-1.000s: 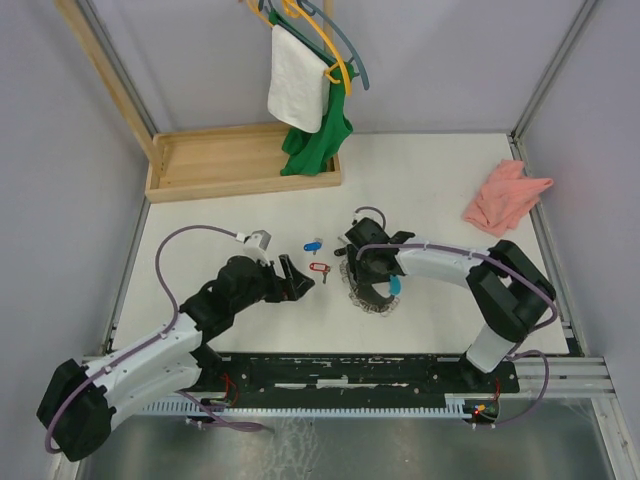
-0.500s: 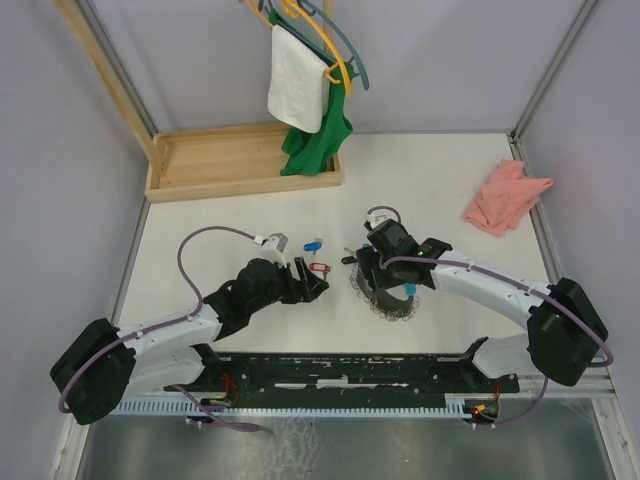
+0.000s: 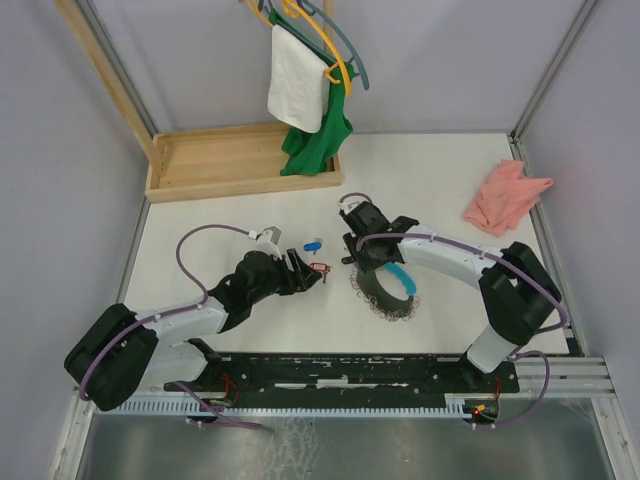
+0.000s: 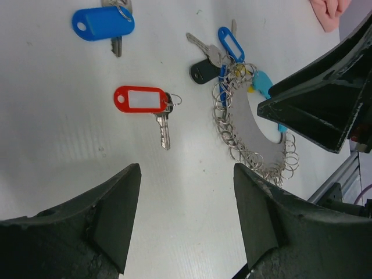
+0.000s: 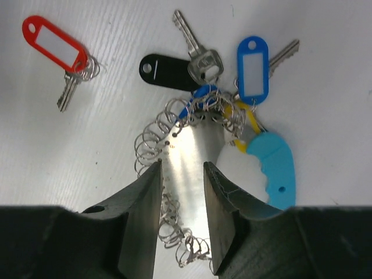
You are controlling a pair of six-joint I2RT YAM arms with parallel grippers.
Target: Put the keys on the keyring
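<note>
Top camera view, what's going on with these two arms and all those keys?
Two arms are working on getting keys onto a keyring. The left gripper hangs open just short of the red-tagged key, which lies loose on the table; the blue-tagged key lies loose beyond it. The right gripper straddles the keyring, which already carries several keys; whether it grips it is unclear.

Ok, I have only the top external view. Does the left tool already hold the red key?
Observer: No. In the left wrist view the red-tagged key lies flat on the table, beyond the fingertips of the open left tool, untouched.
Operator: And the right tool, is it gripping something?
Observer: It grips nothing that I can see. The right tool is slightly open, and the ring-edged metal plate shows through its gap.
</note>
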